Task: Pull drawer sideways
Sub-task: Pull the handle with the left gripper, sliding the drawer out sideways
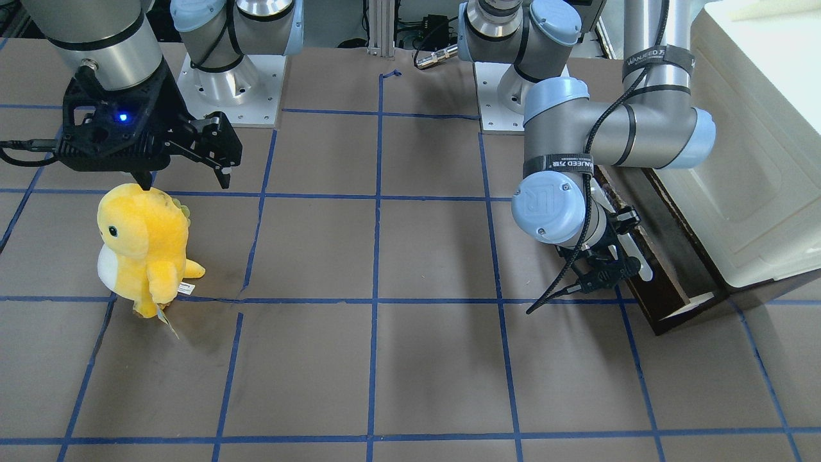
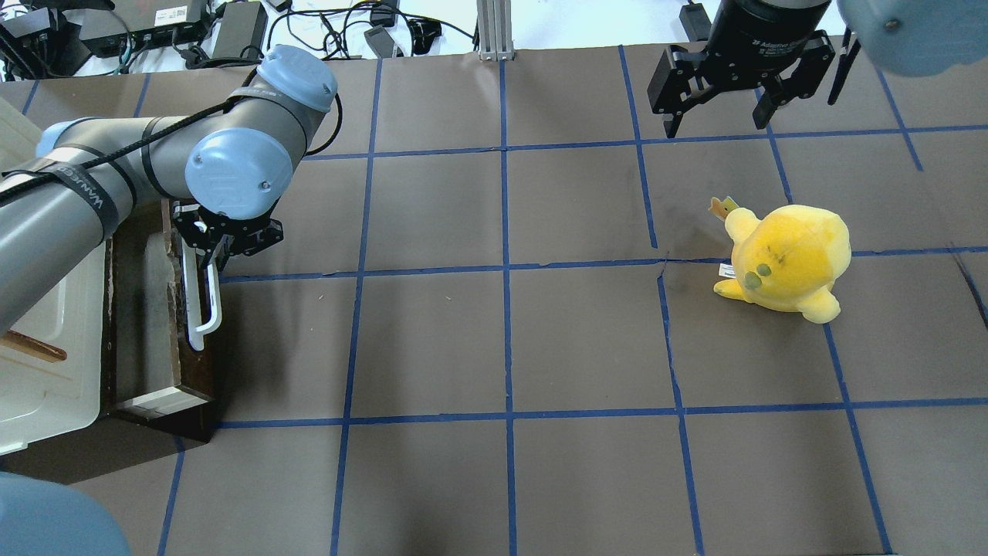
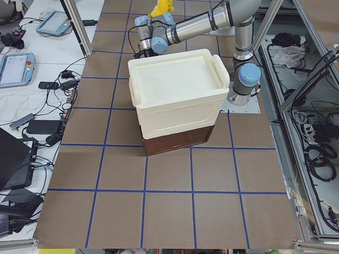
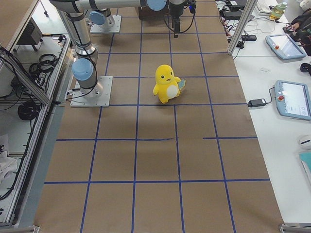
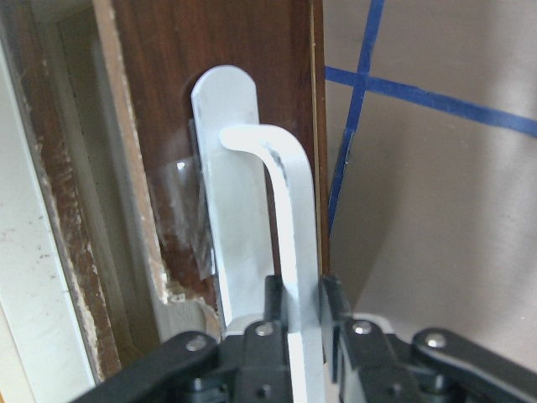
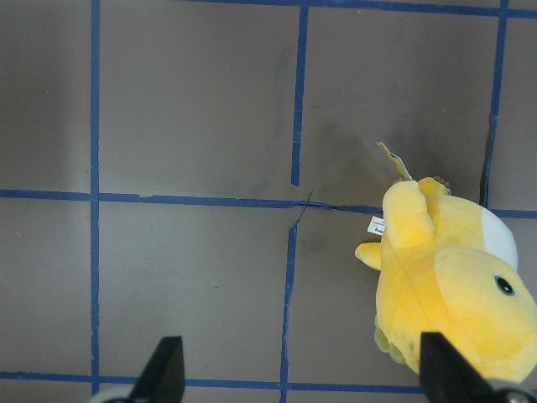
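On the blue-taped table's [image 2: 502, 340] left edge, beneath the cream cabinet [image 2: 46, 371], the drawer [image 2: 143, 324] sits partly out, and we judge it stiff, best pulled by the white bar handle [image 2: 207, 309] our left gripper [image 5: 300, 311] clenches; the right gripper [image 2: 716, 123] gapes empty.

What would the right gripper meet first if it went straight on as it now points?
Probably the bare table below the right gripper; the yellow plush toy stands off to one side, but depth is unclear.
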You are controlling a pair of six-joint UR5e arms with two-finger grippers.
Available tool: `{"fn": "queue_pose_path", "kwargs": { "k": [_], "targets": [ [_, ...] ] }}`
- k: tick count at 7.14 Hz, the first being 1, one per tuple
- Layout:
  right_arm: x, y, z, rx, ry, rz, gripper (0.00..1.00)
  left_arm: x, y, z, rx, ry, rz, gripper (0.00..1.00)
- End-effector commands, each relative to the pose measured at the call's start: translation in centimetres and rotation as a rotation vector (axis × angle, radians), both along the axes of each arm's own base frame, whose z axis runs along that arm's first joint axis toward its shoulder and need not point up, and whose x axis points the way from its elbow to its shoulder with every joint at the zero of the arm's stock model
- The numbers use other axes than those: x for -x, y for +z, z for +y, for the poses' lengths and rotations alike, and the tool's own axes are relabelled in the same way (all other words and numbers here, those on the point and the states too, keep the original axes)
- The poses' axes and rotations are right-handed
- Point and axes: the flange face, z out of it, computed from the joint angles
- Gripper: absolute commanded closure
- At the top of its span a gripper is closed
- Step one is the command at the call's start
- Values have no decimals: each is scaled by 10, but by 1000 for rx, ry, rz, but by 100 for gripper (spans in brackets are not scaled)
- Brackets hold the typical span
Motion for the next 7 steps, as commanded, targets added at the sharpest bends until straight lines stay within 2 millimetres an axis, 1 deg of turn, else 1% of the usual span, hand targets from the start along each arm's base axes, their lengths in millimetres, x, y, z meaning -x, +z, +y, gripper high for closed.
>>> {"fn": "queue_pose_path", "kwargs": {
  "k": [1,3,4,7],
  "targets": [
    [0,0,0,0,0,0,0,1,1,0,3,-2,1,100],
    [0,0,0,0,0,1,0,4,0,0,2,-6,-1,100],
    [0,0,0,0,0,0,0,7,4,-4,11,-12,-1,100],
    [0,0,0,0,0,0,0,13,1,-6,8,-8,-5,100]
  ]
}}
